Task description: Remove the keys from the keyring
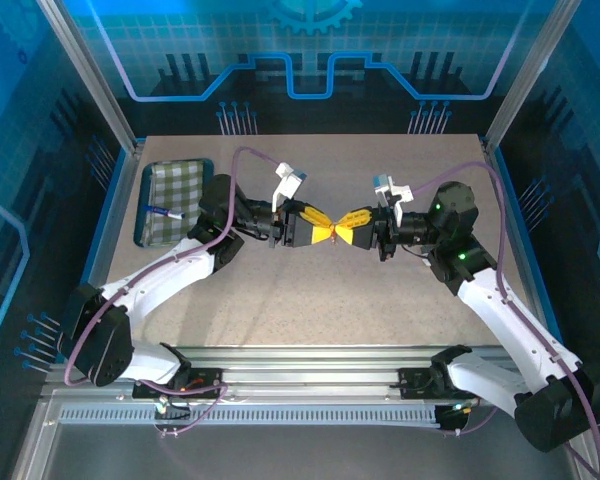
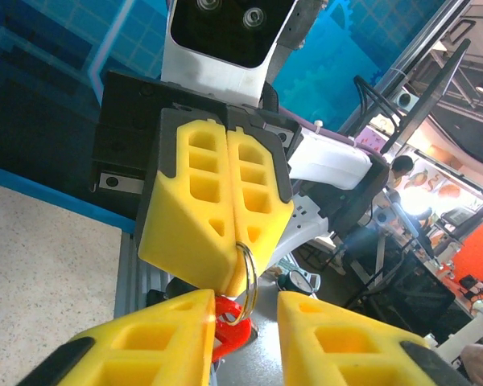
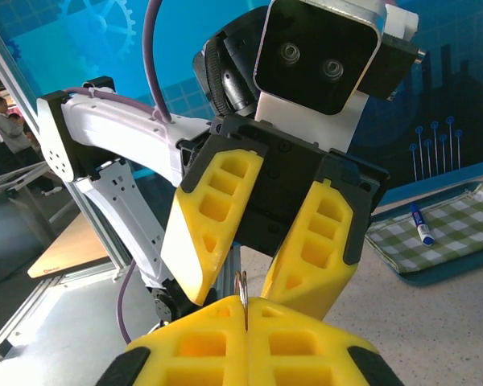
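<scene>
Red keyring (image 2: pixel 228 334) is hanging mid-air over the tabletop's (image 1: pixel 310 305) middle. Right claw (image 3: pixel 245 310), at 3 o'clock, is pinching its steel split ring (image 2: pixel 247 269). Left claw (image 2: pixel 248 304), at 9, is sitting spread around it. Looks like nothing's off yet.

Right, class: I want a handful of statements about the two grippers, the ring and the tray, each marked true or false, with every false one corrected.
1. The right gripper is shut on a thin metal ring. True.
2. The left gripper has its fingers pressed together. False: they stand apart, with the red keyring in the gap between them.
3. A blue-and-white pen lies on the checked tray. True.
4. The grippers are at opposite ends of the table. False: they meet tip to tip above its middle.
5. The tray sits on the right arm's side. False: it is at the table's left edge, by the left arm.
</scene>
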